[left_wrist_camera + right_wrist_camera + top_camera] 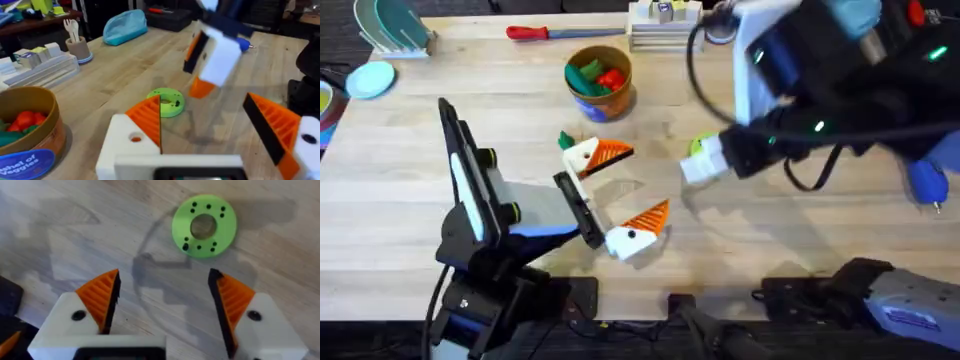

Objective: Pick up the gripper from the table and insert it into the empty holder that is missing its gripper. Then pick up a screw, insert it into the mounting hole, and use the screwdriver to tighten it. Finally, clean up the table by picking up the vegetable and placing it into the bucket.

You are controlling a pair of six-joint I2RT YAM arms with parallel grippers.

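Overhead, the bucket [599, 82] stands far on the table [400, 190], holding green and red pieces, perhaps the vegetable among them. The left gripper [618, 196] is spread open, empty. At the right wrist, the right gripper [164, 311] gapes above a green disc [204, 226].

The counter [770, 240] is pale wood with a fine grain. The left gripper [620, 195] and right gripper [162, 305] are white with orange ribbed pads. The disc [204, 226] is lime green, dotted with small dark holes. The bucket [603, 99] is tan-orange, holding green and red pieces. The screwdriver [535, 32] has a red handle.
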